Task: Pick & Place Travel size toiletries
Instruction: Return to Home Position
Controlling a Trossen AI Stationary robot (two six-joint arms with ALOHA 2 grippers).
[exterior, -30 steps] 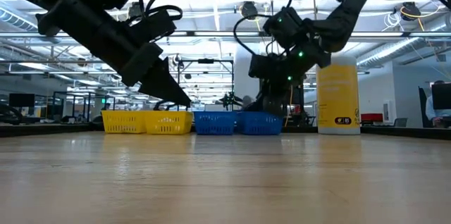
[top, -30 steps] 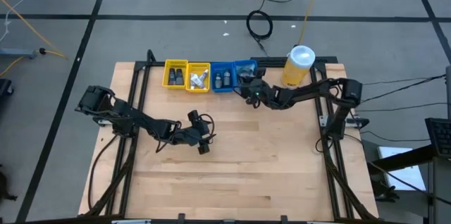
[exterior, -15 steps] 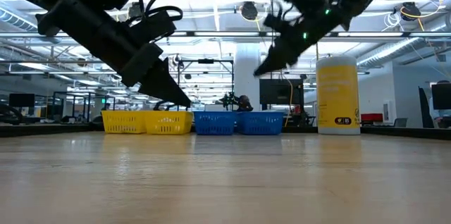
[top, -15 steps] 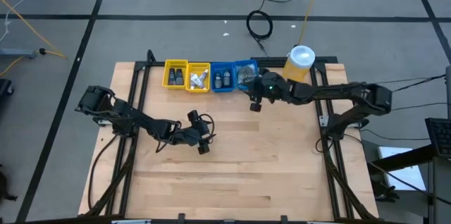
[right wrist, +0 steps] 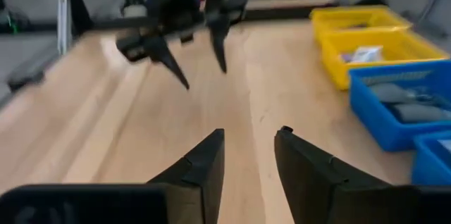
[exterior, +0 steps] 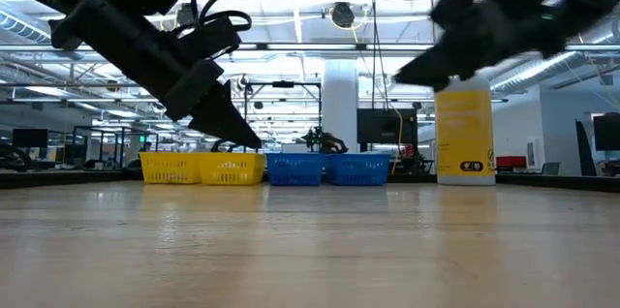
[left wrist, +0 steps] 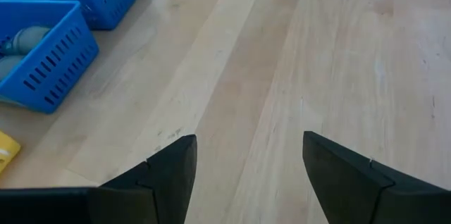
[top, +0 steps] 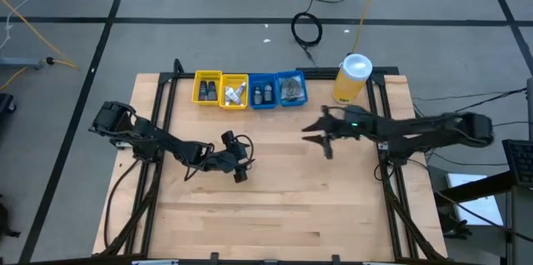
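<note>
Finds the right gripper [top: 316, 138] drawn back from above the rightmost blue bin [top: 291, 73], its place a second ago, and now out over bare wood of the table [top: 275, 207], in front of the yellow canister [top: 353, 77], fingers apart and holding nothing. Shows the right arm [top: 416, 130] stretched longer and flatter toward the table's right edge than half a second before. Leaves the left gripper [top: 241, 169] just where it was, low over the left-centre of the table, fingers likewise spread and empty. Keeps the travel size toiletries [top: 263, 94] sorted in the row of four bins at the far edge: dark and pale pieces in the two yellow bins [top: 221, 88], small grey bottles in the left blue bin [top: 263, 107], a dark tangle in the rightmost blue bin.
</note>
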